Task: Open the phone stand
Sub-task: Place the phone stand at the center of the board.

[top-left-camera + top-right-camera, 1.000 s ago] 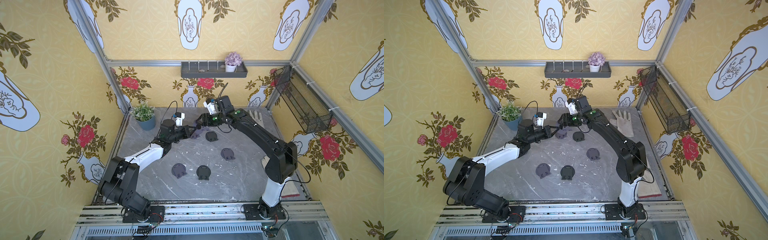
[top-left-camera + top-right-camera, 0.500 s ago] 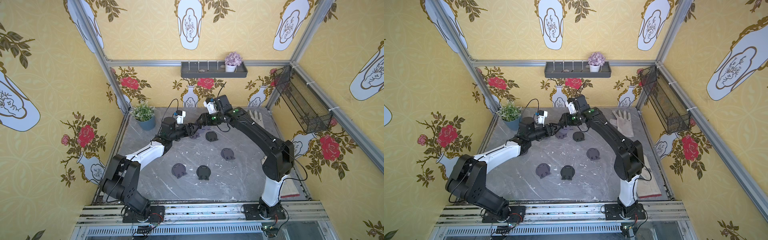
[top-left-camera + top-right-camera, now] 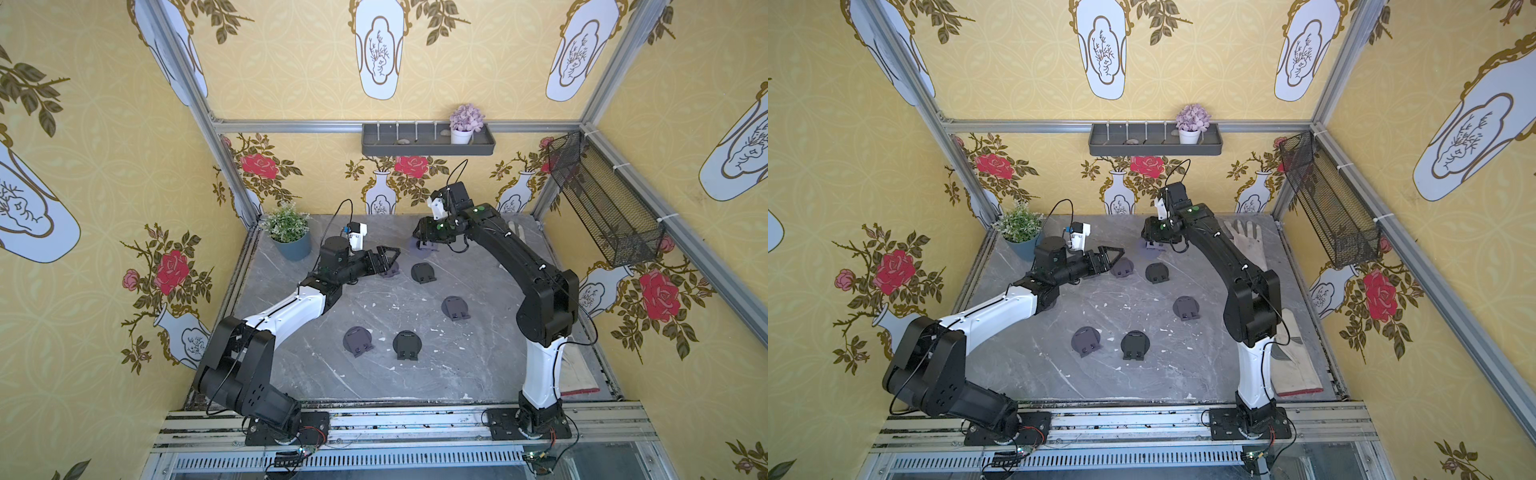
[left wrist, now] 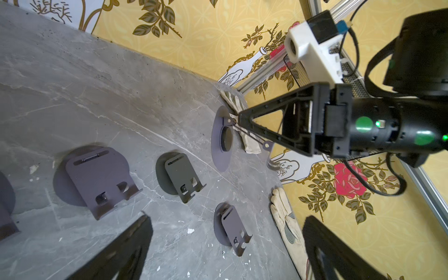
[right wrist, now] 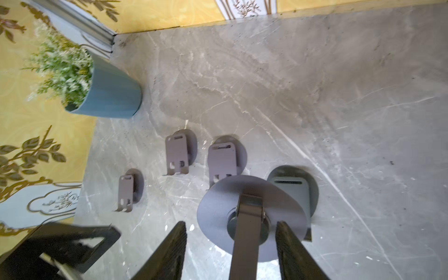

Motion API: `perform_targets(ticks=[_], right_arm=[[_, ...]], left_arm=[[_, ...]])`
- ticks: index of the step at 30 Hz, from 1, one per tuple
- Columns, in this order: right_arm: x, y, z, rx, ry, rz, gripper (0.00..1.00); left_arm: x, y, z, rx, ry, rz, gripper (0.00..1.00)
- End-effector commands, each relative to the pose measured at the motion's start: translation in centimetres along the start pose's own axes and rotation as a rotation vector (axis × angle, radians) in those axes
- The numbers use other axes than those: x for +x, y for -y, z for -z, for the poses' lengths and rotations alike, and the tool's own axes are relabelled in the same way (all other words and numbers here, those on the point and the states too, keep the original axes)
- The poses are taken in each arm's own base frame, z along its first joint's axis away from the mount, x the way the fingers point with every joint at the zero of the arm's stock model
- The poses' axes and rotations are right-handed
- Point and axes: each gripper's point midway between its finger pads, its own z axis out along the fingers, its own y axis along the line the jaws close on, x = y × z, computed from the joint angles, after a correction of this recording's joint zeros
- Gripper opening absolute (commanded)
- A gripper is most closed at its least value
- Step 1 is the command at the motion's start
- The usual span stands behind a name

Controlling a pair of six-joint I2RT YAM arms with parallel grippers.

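Nearest me, spare stands (image 3: 406, 343) are lying flat on the table (image 3: 478, 365). Further in, my left gripper (image 3: 390, 257) is gaping wide and empty, having just let go. At the back, my right gripper (image 5: 230, 224) is clamping the phone stand (image 5: 218, 201) aloft, its base swung off its plate. I'm judging it opened.

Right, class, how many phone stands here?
6 phone stands: one in the right gripper, two near the left gripper, one mid-table, two side by side at the front. None seems hidden.
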Motion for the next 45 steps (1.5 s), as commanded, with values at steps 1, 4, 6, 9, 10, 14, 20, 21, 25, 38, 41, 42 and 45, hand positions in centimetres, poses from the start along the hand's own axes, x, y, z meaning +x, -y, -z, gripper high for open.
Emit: perform_targets(ticks=[1, 4, 6, 9, 10, 14, 20, 21, 25, 38, 41, 42, 45], right_arm=[[-0.8, 2.3, -0.5, 0.073, -0.001, -0.005, 0.49], [-1.5, 4.6, -1.4, 0.127, -0.006, -0.029, 0.49], [-2.6, 6.1, -1.8, 0.159, 0.006, -0.044, 0.49], [-3.3, 8.7, -2.9, 0.201, -0.006, -0.076, 0.49], [-3.4, 9.5, -3.2, 0.217, -0.013, -0.082, 0.49], [-3.9, 12.4, -4.5, 0.263, -0.03, -0.11, 0.5], [-3.0, 16.9, -5.7, 0.316, -0.076, -0.183, 0.49], [-2.8, 17.5, -5.9, 0.325, -0.085, -0.188, 0.49], [-1.6, 19.2, -6.6, 0.346, -0.123, -0.215, 0.49], [1.6, 21.9, -8.3, 0.348, -0.223, -0.28, 0.54], [1.8, 21.9, -8.4, 0.342, -0.23, -0.282, 0.62], [1.8, 21.9, -8.5, 0.342, -0.23, -0.279, 0.65], [1.6, 21.9, -8.3, 0.344, -0.225, -0.272, 0.76]], left_arm=[[0.3, 0.0, 0.2, -0.004, 0.0, -0.001, 0.99], [0.7, 0.0, 0.4, -0.004, -0.009, 0.003, 0.99], [1.1, 0.1, 0.4, -0.002, -0.018, 0.005, 0.99], [1.5, 0.4, 0.4, 0.003, -0.03, 0.002, 0.99], [1.5, 0.5, 0.5, 0.005, -0.031, 0.002, 0.99], [1.8, 0.7, 0.5, 0.008, -0.048, 0.001, 0.99], [2.5, 0.7, 0.7, 0.001, -0.07, 0.004, 0.99], [2.7, 0.6, 0.7, 0.0, -0.073, 0.005, 0.99], [3.4, 0.5, 0.6, -0.001, -0.096, 0.014, 0.99], [3.9, 0.5, 0.0, -0.005, -0.125, -0.007, 0.99], [4.0, 0.5, -0.1, -0.005, -0.129, -0.009, 0.99], [4.0, 0.6, -0.2, -0.004, -0.13, -0.009, 0.99], [4.1, 0.6, -0.3, -0.002, -0.133, -0.011, 0.99]])
